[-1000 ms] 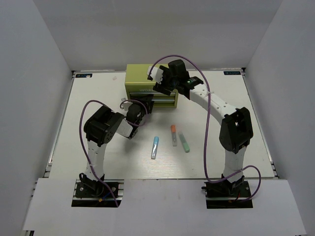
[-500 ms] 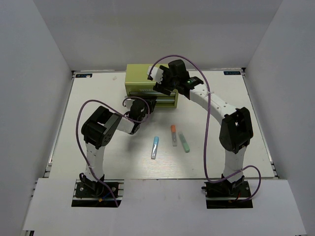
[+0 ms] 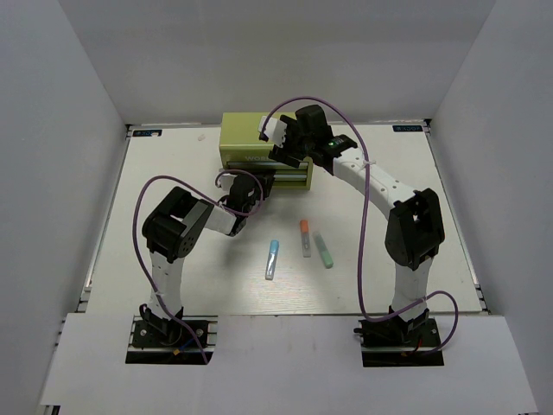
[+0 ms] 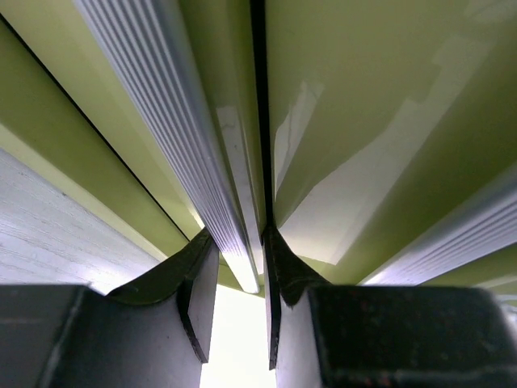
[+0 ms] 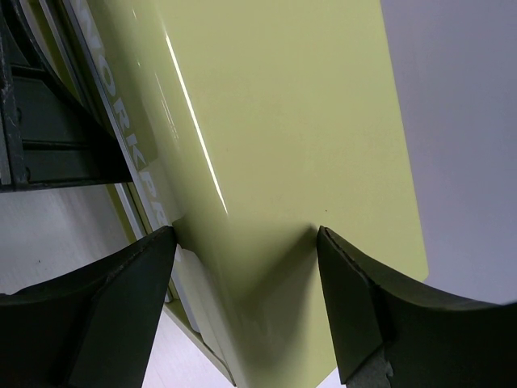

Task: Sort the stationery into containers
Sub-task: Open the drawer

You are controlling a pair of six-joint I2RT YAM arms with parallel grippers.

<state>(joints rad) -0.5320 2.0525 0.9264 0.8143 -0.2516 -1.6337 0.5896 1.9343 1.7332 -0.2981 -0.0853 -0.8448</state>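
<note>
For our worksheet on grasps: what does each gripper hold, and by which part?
The left gripper pinches the lip of the ribbed drawer handle. The right gripper grips nothing; its open fingers seem to rest on the tool chest, on its top.

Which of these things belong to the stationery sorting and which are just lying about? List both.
Job: yellow-green tool chest; its drawer handle, pinched in the left gripper; light blue marker; orange-capped marker; mint green marker; right gripper, open against the chest.
Lying about: purple cables; blue labels at the table's far corners.
</note>
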